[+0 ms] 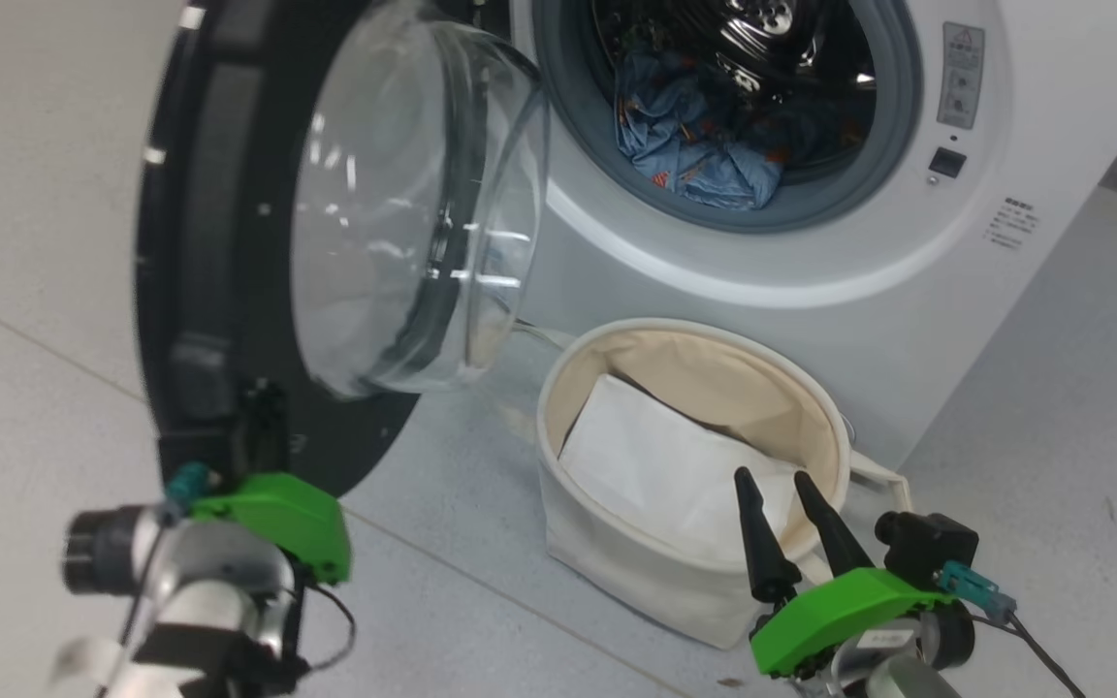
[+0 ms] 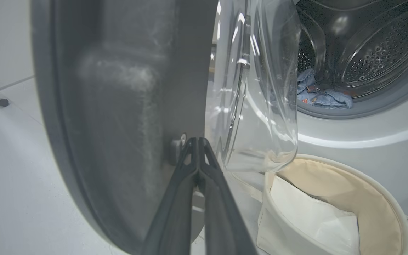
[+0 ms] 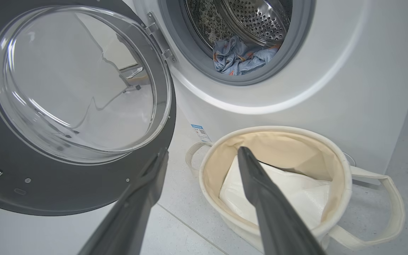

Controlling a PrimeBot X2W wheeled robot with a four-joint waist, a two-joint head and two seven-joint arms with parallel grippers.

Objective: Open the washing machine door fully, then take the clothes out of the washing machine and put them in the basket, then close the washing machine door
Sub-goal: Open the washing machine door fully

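Now | left fingers (image 2: 175,202) pressed together, tips against door (image 1: 209,242) edge | right fingers (image 3: 267,202) spread, empty, before washing machine (image 1: 908,271) | door stands open | blue clothes (image 1: 694,145) crumpled inside washing machine

illegibly small printed text (image 1: 1011,224) on the washing machine (image 1: 908,320)
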